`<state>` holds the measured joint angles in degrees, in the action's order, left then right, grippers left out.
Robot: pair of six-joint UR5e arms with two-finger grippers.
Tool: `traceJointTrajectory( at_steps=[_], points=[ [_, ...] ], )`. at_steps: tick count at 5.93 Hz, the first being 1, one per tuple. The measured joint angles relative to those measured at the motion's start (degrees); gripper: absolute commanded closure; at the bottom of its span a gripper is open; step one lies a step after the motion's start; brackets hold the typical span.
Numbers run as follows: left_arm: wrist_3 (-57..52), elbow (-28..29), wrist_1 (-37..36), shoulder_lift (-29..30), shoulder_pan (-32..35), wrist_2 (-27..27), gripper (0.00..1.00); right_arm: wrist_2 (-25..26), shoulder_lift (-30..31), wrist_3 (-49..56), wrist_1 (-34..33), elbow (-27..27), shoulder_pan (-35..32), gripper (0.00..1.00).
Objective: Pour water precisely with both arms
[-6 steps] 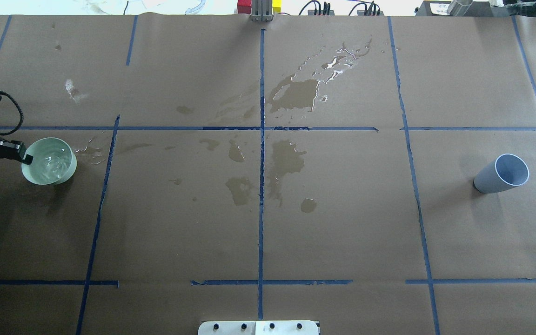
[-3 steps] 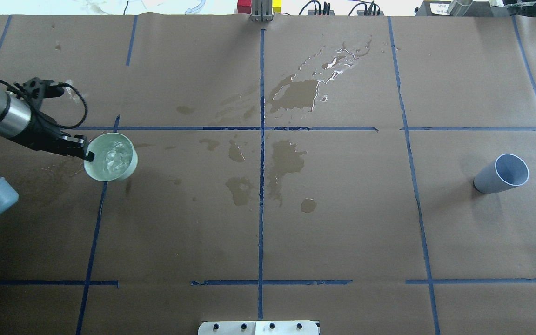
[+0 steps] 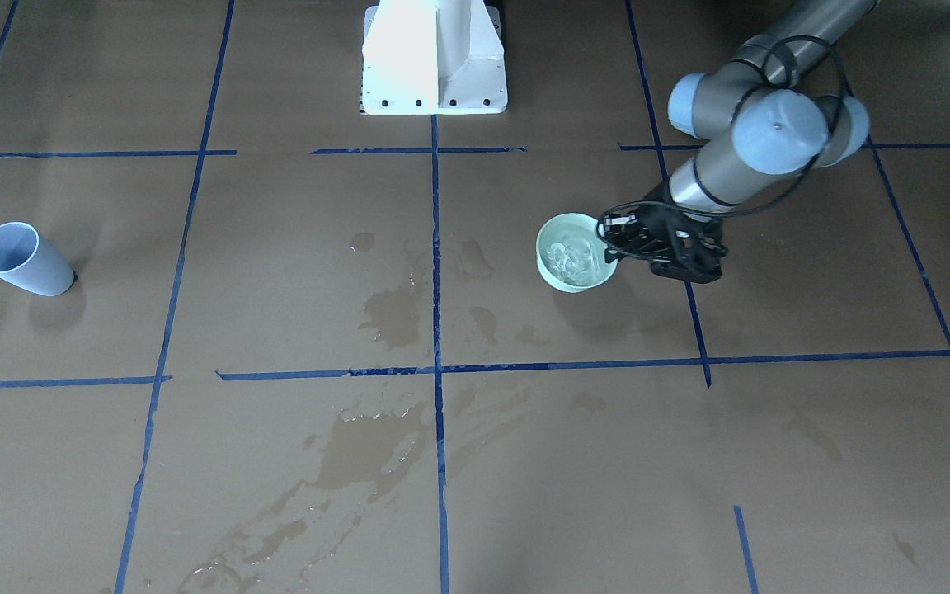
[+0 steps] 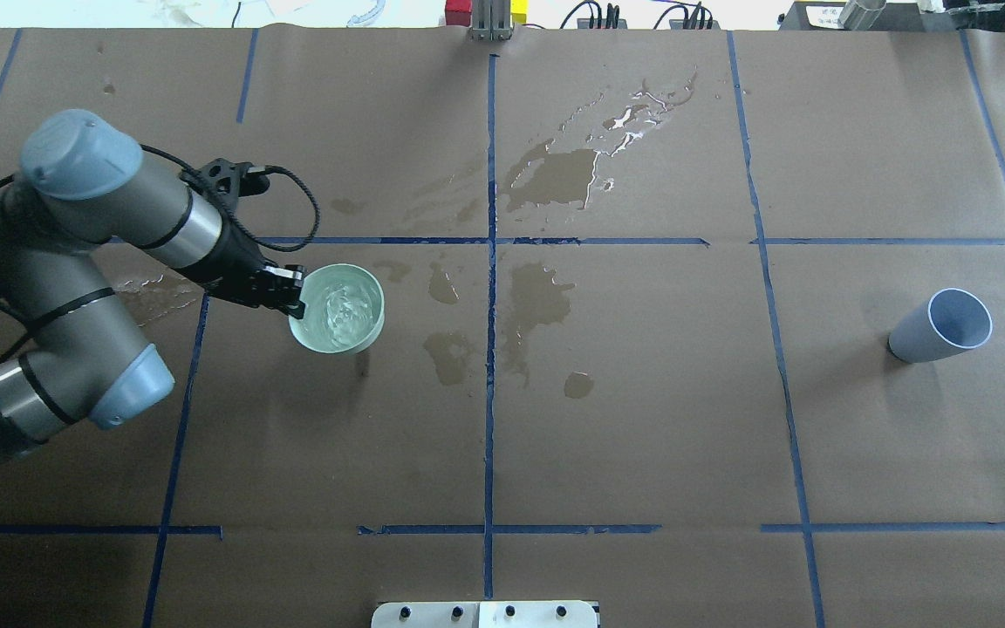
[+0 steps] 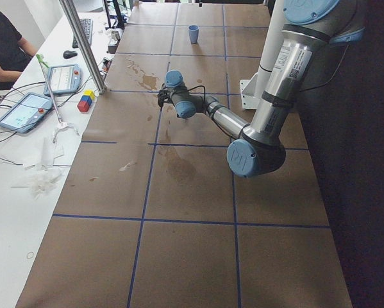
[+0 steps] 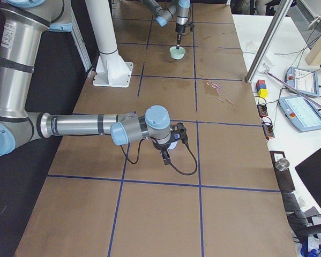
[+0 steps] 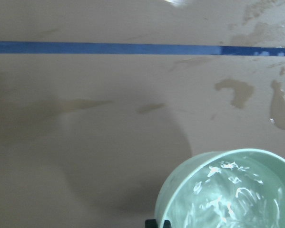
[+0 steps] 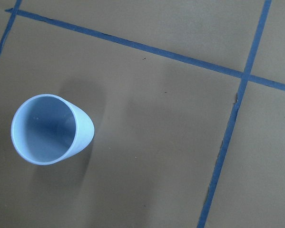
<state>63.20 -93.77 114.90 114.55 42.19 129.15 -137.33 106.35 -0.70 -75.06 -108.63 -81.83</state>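
Observation:
My left gripper (image 4: 295, 302) is shut on the near rim of a pale green cup (image 4: 361, 336) and holds it upright above the table, left of centre. Clear water (image 4: 341, 310) ripples inside it. The cup (image 3: 562, 279), the water (image 3: 571, 254) and the gripper (image 3: 612, 247) also show in the front-facing view. The left wrist view shows the water (image 7: 232, 194) close up. An empty pale blue cup (image 4: 943, 327) stands at the far right and shows in the right wrist view (image 8: 49, 129). My right gripper (image 6: 168, 150) shows only in the exterior right view, and it is empty, but I cannot tell whether it is open or shut.
Dark wet stains (image 4: 555, 179) spread over the brown paper near the centre and back. Blue tape lines (image 4: 490, 349) mark a grid. The white pedestal (image 3: 434, 58) stands at the robot's side. Tablets (image 5: 25, 109) and an operator sit beside the table.
My left arm has carried the green cup to the right, from the table's left edge toward the middle, and the water sloshes. The blue cup has not moved.

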Motion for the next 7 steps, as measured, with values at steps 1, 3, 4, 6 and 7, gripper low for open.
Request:
traceJointTrajectory(
  at_steps=[1,3,4,6,7],
  points=[
    [1.4,0.3,-2.9,3.3,-2.4,-2.0,1.0,0.0,0.0,0.0,0.0,0.0,0.0,0.0],
    [4.6,2.8,-4.5,9.2,-7.9,-7.9,1.0,0.0,0.0,-0.1,0.1,-0.1,0.1,0.0],
    [6.0,5.2,-4.6,12.3,-9.4,-9.8,0.99,-0.1,0.0,0.0,0.1,-0.1,0.1,0.0],
    [6.6,8.2,-4.5,15.4,-10.8,-12.0,0.98,-0.8,-0.1,0.1,0.2,-0.2,0.5,0.0],
    [6.7,9.5,-4.4,16.4,-11.1,-12.9,0.98,-2.0,-0.1,0.1,0.2,-0.2,0.7,0.0]
  ],
)
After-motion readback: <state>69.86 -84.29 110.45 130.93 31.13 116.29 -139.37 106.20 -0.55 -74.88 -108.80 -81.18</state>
